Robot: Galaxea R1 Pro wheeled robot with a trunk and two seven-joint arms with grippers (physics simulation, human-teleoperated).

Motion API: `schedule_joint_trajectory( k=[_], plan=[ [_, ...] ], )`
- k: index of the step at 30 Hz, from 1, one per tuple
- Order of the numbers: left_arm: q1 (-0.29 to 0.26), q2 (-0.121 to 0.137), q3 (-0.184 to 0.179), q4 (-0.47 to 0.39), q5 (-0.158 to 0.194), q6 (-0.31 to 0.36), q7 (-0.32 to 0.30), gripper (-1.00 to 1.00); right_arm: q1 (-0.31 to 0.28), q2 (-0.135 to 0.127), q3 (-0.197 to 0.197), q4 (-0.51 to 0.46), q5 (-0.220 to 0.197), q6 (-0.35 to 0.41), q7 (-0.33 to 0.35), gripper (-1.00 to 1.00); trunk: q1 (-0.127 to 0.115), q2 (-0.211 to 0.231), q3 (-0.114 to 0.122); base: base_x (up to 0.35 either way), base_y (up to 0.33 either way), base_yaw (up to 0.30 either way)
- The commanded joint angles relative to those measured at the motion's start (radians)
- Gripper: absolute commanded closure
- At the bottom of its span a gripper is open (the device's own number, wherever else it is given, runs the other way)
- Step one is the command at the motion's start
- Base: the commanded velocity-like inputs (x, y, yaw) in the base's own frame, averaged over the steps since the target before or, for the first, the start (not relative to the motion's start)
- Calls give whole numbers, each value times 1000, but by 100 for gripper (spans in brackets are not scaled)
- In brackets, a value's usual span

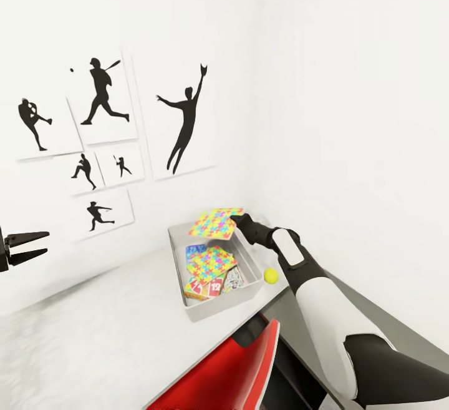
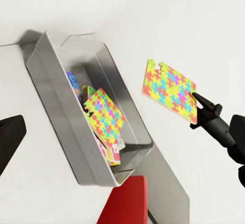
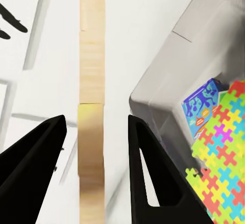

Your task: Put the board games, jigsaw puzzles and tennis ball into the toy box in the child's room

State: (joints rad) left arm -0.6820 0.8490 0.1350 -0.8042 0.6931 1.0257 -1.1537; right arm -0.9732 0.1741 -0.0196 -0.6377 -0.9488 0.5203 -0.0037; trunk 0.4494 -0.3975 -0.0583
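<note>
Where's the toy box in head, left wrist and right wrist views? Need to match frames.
Head view: toy box low centre, with the held puzzle in the right gripper at its far end.
Left wrist view: toy box seen from above, beside the held puzzle.
Right wrist view: toy box grey wall just past one finger.
Shared landmark: the loose puzzle lying inside it.

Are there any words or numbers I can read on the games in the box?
"12": on the red board game at the near end of the toy box.
Blue board game: has print, too blurred to read.
Jigsaw puzzles: no words, just coloured pieces.
Wall pictures: silhouettes, no text.
</note>
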Motion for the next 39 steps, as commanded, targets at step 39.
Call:
schedule_joint_trajectory(
  k=[39],
  plan=[
    [-1,-14,-2,0,-1,5,-1,-100,-1,0,21,61,-5,-60,-2,100,1,-2,-66,0,0,12]
  ],
)
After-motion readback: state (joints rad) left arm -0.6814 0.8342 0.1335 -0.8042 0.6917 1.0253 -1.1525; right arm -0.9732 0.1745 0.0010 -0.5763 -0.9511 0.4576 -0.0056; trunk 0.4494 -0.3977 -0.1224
